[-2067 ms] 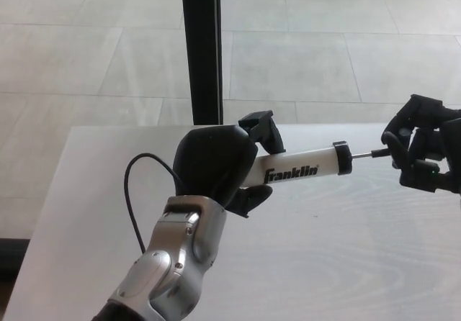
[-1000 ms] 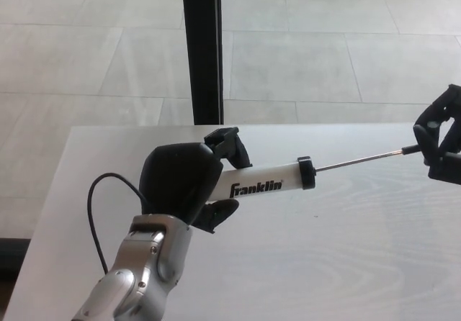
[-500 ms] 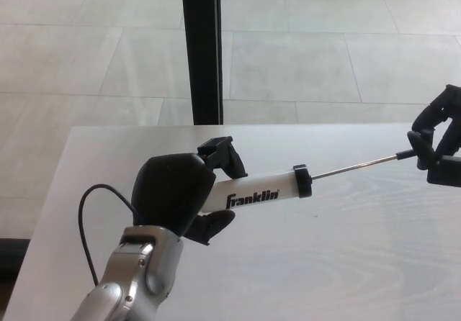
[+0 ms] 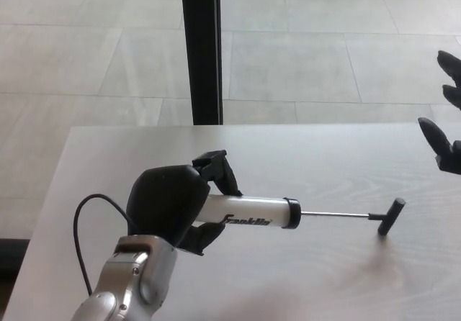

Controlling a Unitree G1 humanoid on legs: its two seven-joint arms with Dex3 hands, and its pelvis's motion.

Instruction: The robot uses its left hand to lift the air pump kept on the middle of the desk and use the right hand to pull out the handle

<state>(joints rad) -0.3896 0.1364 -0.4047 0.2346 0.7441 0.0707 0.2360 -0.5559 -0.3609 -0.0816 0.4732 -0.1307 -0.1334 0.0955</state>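
Note:
The white Franklin air pump (image 4: pixel 252 211) lies nearly level just above the desk, its thin metal rod pulled out to the right and ending in a black T-handle (image 4: pixel 390 216). My left hand (image 4: pixel 169 207) is shut around the pump's left end. At the far right edge of the head view my right hand (image 4: pixel 445 130) hovers open, fingers spread, well above and to the right of the handle and touching nothing.
The pale wood desk (image 4: pixel 302 155) fills the lower picture, its far edge running across the middle. A black vertical post (image 4: pixel 200 47) stands behind the desk. A black cable (image 4: pixel 86 227) loops off my left wrist. Tiled floor lies beyond.
My right hand has let go of the T-handle and lifted away, open. The pump's right end has dropped, so the extended rod and handle now lie low near the desk.

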